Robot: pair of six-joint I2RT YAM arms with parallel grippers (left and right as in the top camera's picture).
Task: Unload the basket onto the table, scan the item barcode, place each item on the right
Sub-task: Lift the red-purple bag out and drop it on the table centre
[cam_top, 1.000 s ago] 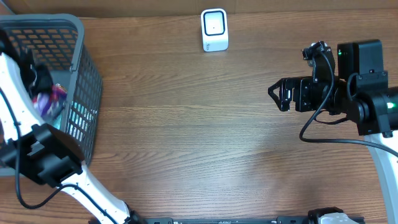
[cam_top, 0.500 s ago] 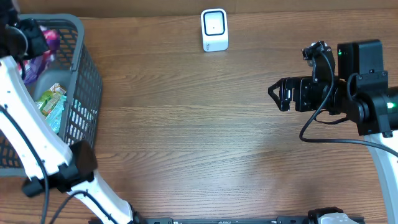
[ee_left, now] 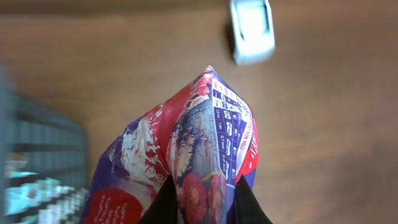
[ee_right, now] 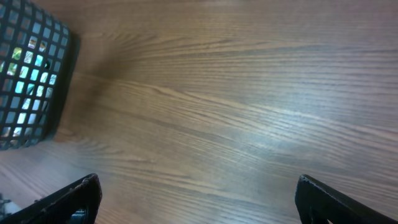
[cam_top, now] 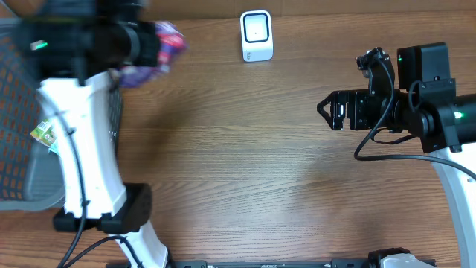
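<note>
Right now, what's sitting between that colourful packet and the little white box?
Nothing: only bare wooden tabletop separates the packet from the white box, clearest in the overhead view.

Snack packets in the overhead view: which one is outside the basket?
The purple-and-red packet, clamped in the left gripper over the table near the white scanner. The green packet lies inside the grey basket.

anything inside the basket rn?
One green packet shows inside the basket. The left arm covers much of the interior, so more items cannot be ruled out.
</note>
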